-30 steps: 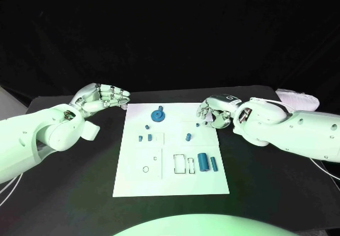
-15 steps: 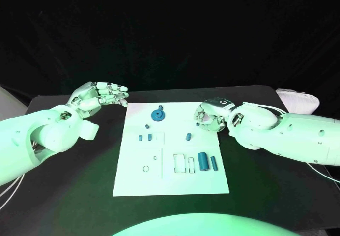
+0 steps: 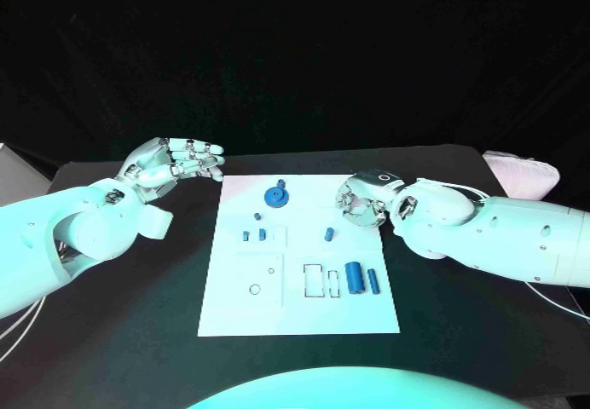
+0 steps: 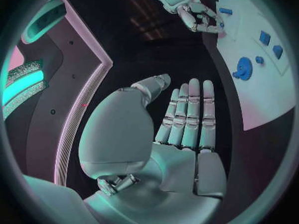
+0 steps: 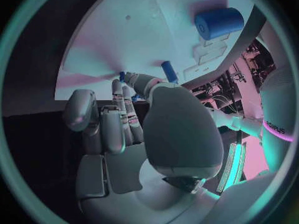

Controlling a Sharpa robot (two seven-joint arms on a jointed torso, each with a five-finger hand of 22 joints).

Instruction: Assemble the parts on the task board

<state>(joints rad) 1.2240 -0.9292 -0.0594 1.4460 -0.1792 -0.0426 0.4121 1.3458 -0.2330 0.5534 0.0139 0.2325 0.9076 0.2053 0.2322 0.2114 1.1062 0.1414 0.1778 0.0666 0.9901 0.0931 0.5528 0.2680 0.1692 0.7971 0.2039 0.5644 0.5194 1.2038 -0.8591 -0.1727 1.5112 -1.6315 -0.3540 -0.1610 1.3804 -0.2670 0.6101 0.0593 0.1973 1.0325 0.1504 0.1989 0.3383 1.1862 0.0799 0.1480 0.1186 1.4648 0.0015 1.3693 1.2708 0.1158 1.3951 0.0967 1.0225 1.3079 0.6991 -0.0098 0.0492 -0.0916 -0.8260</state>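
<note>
The white task board (image 3: 308, 315) lies in the middle of the black table. A blue gear (image 3: 277, 197) sits near its far edge, also seen as the gear (image 4: 243, 68). Small blue parts (image 3: 255, 234) and a blue peg (image 3: 328, 233) stand lower down. Two blue cylinders (image 3: 361, 278) lie at the right. My right hand (image 3: 363, 203) is at the board's far right edge, fingers curled down. Its fingertips (image 5: 126, 80) are at a tiny blue part (image 5: 122, 76); the grip itself is hidden. My left hand (image 3: 175, 162) hovers left of the board, fingers (image 4: 187, 114) straight, holding nothing.
A pale object (image 3: 523, 175) lies at the table's far right edge. The board has outlined rectangular recesses (image 3: 320, 282) and small rings (image 3: 255, 290) near its middle. The large cylinder (image 5: 218, 22) and the peg (image 5: 168, 70) lie nearer to me than my right hand's fingers.
My right hand has lowered slightly at the board's edge and now covers the small part that lay beside it. The left hand has risen slightly and its fingers have barely moved.
</note>
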